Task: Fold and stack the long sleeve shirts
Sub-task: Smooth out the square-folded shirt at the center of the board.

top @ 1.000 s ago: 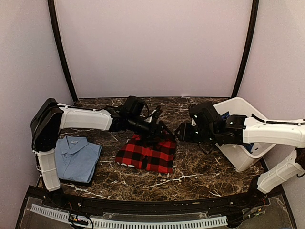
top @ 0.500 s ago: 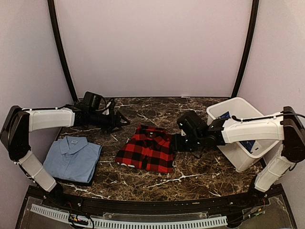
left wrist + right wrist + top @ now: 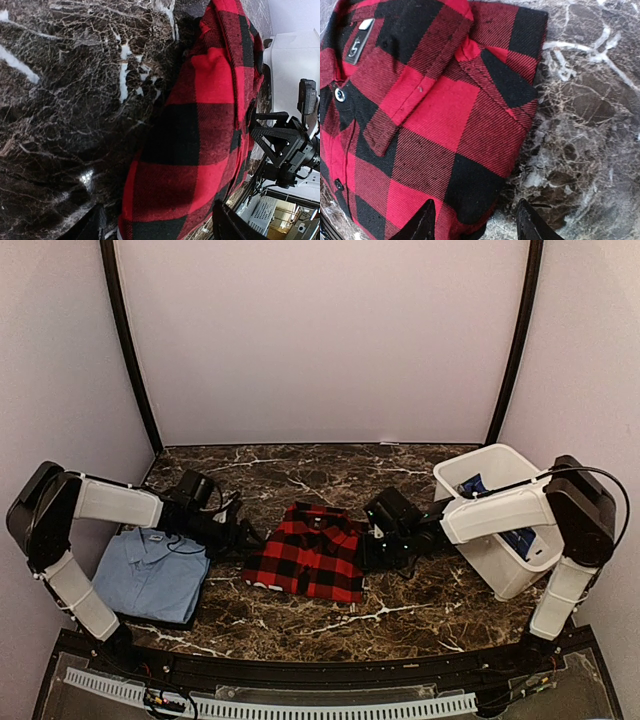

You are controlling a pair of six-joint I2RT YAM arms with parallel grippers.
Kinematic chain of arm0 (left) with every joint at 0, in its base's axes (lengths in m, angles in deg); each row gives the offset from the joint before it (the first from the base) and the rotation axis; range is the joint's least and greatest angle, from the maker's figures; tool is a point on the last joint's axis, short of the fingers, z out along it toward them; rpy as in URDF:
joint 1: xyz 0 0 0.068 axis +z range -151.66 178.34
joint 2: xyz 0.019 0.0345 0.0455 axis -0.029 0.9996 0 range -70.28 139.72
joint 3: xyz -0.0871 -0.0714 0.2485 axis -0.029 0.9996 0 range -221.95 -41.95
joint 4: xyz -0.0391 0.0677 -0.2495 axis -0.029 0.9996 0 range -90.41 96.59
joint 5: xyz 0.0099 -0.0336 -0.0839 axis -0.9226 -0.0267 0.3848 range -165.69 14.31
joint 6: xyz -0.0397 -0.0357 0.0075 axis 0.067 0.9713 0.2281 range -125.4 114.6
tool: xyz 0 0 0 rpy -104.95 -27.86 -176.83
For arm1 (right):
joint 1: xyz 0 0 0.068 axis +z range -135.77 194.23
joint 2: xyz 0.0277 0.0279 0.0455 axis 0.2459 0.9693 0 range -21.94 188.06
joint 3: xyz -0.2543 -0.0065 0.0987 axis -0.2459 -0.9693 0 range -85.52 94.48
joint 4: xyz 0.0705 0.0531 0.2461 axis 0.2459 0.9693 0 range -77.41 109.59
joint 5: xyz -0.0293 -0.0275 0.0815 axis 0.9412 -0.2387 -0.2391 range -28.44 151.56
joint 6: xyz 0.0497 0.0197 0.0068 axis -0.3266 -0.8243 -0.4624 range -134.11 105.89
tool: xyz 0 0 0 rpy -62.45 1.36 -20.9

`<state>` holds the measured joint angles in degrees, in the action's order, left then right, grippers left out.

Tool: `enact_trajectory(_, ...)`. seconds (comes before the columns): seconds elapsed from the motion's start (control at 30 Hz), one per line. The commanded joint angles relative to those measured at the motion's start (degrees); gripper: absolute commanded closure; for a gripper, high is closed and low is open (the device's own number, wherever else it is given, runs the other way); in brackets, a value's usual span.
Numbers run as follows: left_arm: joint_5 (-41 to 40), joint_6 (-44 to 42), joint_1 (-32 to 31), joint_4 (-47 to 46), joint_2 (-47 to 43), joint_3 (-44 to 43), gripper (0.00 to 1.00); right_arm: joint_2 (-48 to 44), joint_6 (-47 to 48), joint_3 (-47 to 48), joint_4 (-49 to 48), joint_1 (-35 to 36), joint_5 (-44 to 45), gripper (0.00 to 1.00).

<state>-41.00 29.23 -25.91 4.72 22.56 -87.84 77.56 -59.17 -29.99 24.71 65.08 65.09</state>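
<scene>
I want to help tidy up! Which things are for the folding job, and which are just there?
For the job:
red checked shirt
light blue shirt
dark blue cloth, maybe a shirt

Just there:
white bin holding that cloth
marble table

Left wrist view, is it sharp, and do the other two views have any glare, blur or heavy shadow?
Left wrist view: the red-and-black flannel shirt is sharp, the marble table shows small glints, and the left pincer is dark and soft at the bottom edge. Right wrist view: the weave is crisp, with the right pincer in silhouette. Top external view: even light, soft shadows.
</scene>
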Motion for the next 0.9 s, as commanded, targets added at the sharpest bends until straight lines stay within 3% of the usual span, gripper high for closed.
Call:
enact_trajectory(0.0,1.2,-1.1,-0.7,-2.4,1.4,1.2,0.28,2.4,0.3,0.2,-3.3,-0.3,-1.5,0.48)
enact_trajectory(0.17,0.5,0.3,-3.0,-3.4,3.9,0.3,0.29,4.8,0.2,1.0,-3.3,-0.3,-1.6,0.5)
enact_trajectory(0.3,0.6,2.9,-5.7,-4.8,5.9,-0.5,0.36,6.0,0.2,1.4,-4.1,-0.3,-2.9,0.56)
enact_trajectory(0.43,0.3,6.8,-7.1,-8.6,5.9,-0.6,0.54,6.7,0.9,3.6,-3.5,-0.2,-3.3,0.73)
enact_trajectory(0.57,-1.2,9.3,-7.4,-10.0,3.0,-1.8,0.81,6.9,2.3,7.0,-1.8,-0.2,-3.3,0.94)
enact_trajectory(0.67,-2.6,9.1,-7.6,-8.6,-0.7,-3.3,0.98,6.2,3.6,10.1,0.7,-0.1,-3.3,1.0)
enact_trajectory(0.87,-9.6,8.6,-10.2,-0.9,-9.2,-3.6,1.0,2.4,5.8,12.6,4.3,0.2,-3.3,1.0)
